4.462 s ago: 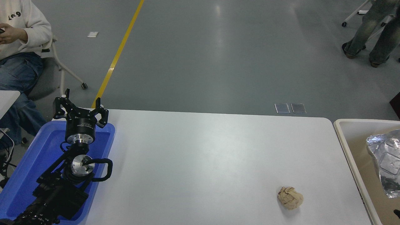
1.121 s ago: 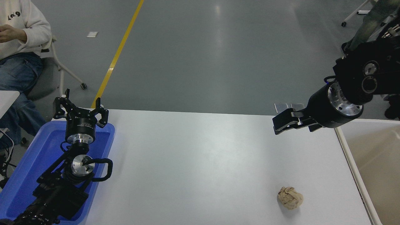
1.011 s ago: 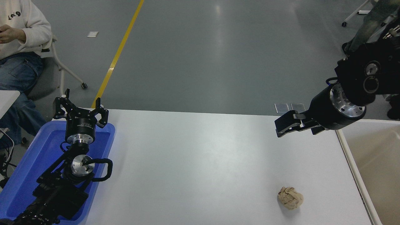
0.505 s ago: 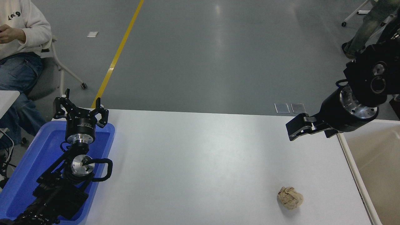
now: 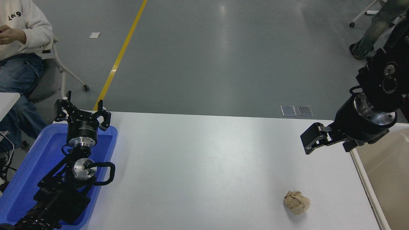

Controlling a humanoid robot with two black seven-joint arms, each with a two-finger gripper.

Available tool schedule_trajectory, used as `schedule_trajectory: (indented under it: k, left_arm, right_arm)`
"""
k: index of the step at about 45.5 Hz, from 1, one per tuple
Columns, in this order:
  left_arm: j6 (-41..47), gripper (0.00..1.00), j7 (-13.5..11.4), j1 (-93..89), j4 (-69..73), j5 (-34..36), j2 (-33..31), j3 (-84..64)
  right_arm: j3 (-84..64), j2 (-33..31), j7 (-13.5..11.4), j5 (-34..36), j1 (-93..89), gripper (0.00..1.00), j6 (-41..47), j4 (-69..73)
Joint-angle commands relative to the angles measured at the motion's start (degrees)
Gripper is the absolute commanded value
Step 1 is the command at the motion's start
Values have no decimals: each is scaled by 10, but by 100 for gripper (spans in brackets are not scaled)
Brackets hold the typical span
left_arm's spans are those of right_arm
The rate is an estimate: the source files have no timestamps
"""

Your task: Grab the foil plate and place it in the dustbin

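Observation:
The foil plate is out of view. The dustbin [image 5: 369, 191] shows only as a cream-white rim and beige inside at the right edge, and the part I see holds nothing. My right gripper [image 5: 309, 143] hangs empty above the table's far right corner, just left of the dustbin's rim, pointing down. Its arm covers the bin's far end. My left gripper [image 5: 81, 110] is open and parked at the lower left, over the far end of the blue tray [image 5: 25, 179].
A small crumpled tan paper ball [image 5: 297, 202] lies on the white table [image 5: 204, 166] near the front right. A seated person [image 5: 19, 38] is at the far left, and another person's legs [image 5: 372, 28] at the far right.
Over the last second my right arm has drawn back to the right toward the dustbin. 4.5 s ago the foil plate lay in the bin and the right arm was out of view.

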Motion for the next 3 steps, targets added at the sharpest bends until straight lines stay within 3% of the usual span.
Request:
schedule_trajectory:
  k: [1,3]
  left_arm:
    - [0,99,1,0,0,0,0,0]
    - [0,99,0,0,0,0,0,0]
  right_arm:
    - [-9,0,0,21,-2,100,13,0]
    - [-9,0,1,22,-2,100,15,0]
